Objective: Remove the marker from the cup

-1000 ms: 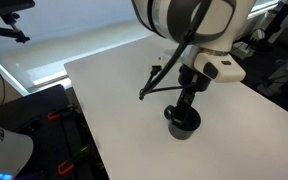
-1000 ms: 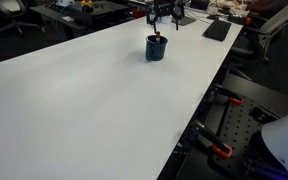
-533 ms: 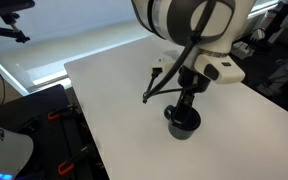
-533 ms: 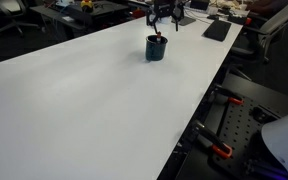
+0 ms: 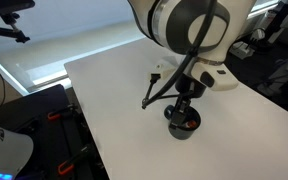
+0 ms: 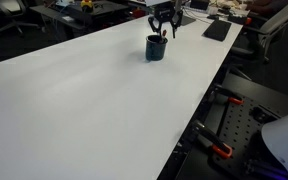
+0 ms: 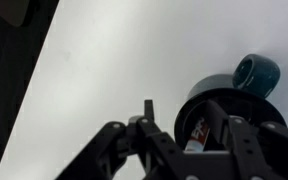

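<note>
An exterior view looks steeply down on the table from close by; the arm fills its upper part, with the cup below. An exterior view sits low, facing along the table, where the cup appears small and distant. The wrist view looks past the gripper onto the cup, very near. All views share the cup and the adjoining tabletop.

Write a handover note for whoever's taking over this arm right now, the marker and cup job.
End effector: open, holding nothing, poised just above the cup.
Cup: upright on the white table.
Marker: inside the cup, visible in the wrist view.
Done: lined up over the cup.
Left: lower, close on the marker, lift it out, set it down on the table.
</note>
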`<state>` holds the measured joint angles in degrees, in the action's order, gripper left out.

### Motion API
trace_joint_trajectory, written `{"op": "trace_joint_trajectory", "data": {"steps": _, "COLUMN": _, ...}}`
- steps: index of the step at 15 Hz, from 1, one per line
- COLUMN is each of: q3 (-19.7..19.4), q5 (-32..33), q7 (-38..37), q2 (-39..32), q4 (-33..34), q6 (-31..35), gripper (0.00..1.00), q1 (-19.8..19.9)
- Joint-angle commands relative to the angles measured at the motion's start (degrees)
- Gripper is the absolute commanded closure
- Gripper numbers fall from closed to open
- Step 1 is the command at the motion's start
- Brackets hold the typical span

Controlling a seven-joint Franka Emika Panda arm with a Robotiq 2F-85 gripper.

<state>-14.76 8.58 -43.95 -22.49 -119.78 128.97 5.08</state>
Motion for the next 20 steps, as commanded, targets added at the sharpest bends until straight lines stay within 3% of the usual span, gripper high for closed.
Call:
{"op": "trace_joint_trajectory", "data": {"steps": 1, "q3": 0.1, "q5": -0.3, "q7": 1.4, "q2": 0.0, "q4": -0.3, "q6": 0.1, "gripper": 0.74, "q1": 0.1}}
{"op": "trace_joint_trajectory", "data": {"steps": 3, "q3": 0.1, "q5": -0.3, "q7": 1.4, "q2": -0.1, "q4": -0.3, "q6": 0.1, "gripper": 0.89, "q1": 0.1}}
{"op": "trace_joint_trajectory", "data": {"steps": 6, "q3": 0.1, "q5": -0.2, "q7": 1.7, "q2": 0.3, "q4": -0.4, "q6": 1.1, "gripper": 0.55, "q1": 0.1}}
{"op": "trace_joint_trajectory", "data": {"steps": 8, "q3": 0.2, "q5": 0.2, "q7": 2.2, "q2": 1.1, "q4": -1.1, "q6": 3.6, "gripper": 0.48, "q1": 0.0}}
{"op": "trace_joint_trajectory", "data": {"steps": 14, "q3": -0.1, "q5": 0.1, "q7": 4.6, "q2": 1.3, "q4": -1.1, "q6": 13.0, "gripper": 0.03, "q1": -0.9}}
{"op": "trace_joint_trajectory", "data": {"steps": 20, "q3": -0.6, "q5": -0.2, "q7": 4.5, "q2": 0.1, "q4": -0.3, "q6": 16.8, "gripper": 0.0, "q1": -1.1}}
